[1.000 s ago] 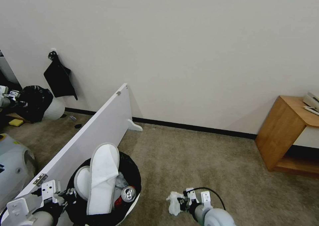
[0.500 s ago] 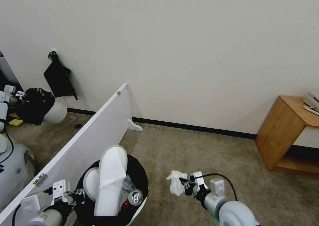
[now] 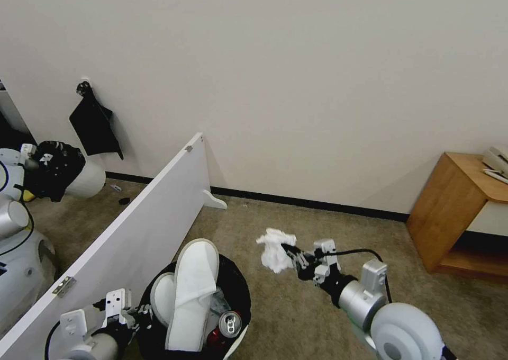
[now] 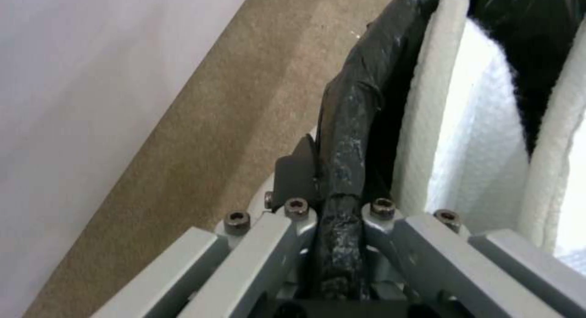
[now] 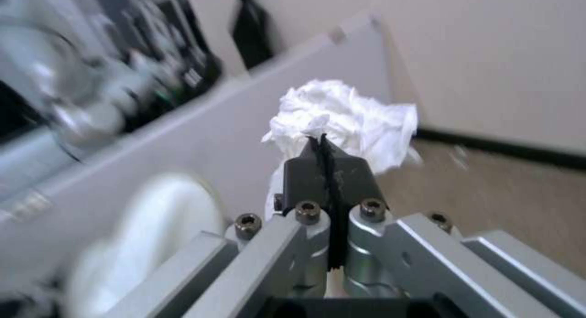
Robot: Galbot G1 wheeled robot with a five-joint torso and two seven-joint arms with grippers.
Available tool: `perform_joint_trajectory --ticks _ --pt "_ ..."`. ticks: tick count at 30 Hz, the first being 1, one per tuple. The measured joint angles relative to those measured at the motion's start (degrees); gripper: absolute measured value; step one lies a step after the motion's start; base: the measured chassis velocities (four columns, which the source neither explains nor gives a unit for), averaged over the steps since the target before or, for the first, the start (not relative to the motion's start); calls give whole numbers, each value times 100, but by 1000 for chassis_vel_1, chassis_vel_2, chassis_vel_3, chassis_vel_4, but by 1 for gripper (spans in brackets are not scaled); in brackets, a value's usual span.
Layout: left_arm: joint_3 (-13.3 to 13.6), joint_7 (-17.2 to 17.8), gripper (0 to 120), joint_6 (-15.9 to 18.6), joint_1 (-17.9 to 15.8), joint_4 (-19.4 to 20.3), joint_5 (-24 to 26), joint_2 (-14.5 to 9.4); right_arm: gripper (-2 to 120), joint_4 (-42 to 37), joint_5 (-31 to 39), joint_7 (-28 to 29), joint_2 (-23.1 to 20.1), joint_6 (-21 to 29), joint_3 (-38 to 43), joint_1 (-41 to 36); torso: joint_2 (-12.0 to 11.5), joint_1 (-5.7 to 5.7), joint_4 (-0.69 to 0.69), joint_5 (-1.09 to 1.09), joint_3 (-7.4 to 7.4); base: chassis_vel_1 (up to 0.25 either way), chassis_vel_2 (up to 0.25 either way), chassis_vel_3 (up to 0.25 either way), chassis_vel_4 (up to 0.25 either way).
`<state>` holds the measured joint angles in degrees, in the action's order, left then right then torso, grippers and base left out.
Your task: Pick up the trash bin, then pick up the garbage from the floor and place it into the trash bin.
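Note:
The trash bin (image 3: 241, 286), white with a black bag over its rim, hangs at the lower left of the head view. My left gripper (image 3: 138, 317) is shut on its rim (image 4: 348, 139). Inside stand two white slippers (image 3: 193, 291), a red can (image 3: 230, 323) and a clear bottle. My right gripper (image 3: 290, 254) is shut on a crumpled white tissue (image 3: 275, 250), held in the air to the right of the bin. The right wrist view shows the tissue (image 5: 348, 116) pinched at the fingertips.
A white board (image 3: 132, 227) leans along the floor beside the bin on its left. Another robot with a black-bagged bin (image 3: 63, 172) stands beyond it at far left. A wooden side table (image 3: 460, 212) is at right. Carpet lies open between.
My right gripper has risen and moved forward with the tissue, lifting it clear of the carpet. The bin in my left gripper has shifted right and down in the head view.

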<state>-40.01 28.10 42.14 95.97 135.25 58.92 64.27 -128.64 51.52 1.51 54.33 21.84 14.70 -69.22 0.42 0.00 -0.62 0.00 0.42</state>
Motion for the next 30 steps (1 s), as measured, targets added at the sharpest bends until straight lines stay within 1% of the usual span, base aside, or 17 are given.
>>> perform_joint_trajectory --ticks 3,6,8,12,15,18,20,21,23,30 --pt "80 0 2 1 6 -11 2 -5 0 -201 313 -248 -77 -230 -120 352 0 0 0 -1 0 0 0 0 0" --pt "95 0 2 1 11 -11 2 1 0 -229 349 -331 -86 -287 -176 419 0 0 1 -1 0 0 0 0 0" --pt "104 0 2 1 27 -12 0 16 0 -279 458 -598 -103 -381 -370 568 0 0 0 0 0 0 0 0 0" --pt "100 0 2 1 32 -7 1 21 0 -279 476 -818 -136 -455 -557 636 0 0 0 -1 0 0 0 0 0" --pt "89 0 2 1 34 23 8 23 0 -231 472 -1000 -184 -498 -842 676 0 0 0 0 0 0 0 0 0" --pt "88 0 2 1 33 37 16 22 0 -186 464 -1026 -206 -501 -986 709 0 0 0 -1 0 0 0 0 0" --pt "77 0 2 1 27 69 31 5 0 -61 452 -1025 -249 -501 -1324 804 0 0 0 -1 0 0 0 0 0" --pt "77 0 2 1 27 69 31 5 0 -61 452 -1025 -249 -501 -1324 804 0 0 0 -1 0 0 0 0 0" --pt "72 1 2 1 25 83 41 -1 0 60 446 -977 -257 -492 -1575 869 0 0 0 -1 0 0 0 0 0" --pt "34 -9 2 1 27 111 45 11 0 389 304 -836 -258 -429 -2008 902 0 0 0 -1 0 0 0 0 0"
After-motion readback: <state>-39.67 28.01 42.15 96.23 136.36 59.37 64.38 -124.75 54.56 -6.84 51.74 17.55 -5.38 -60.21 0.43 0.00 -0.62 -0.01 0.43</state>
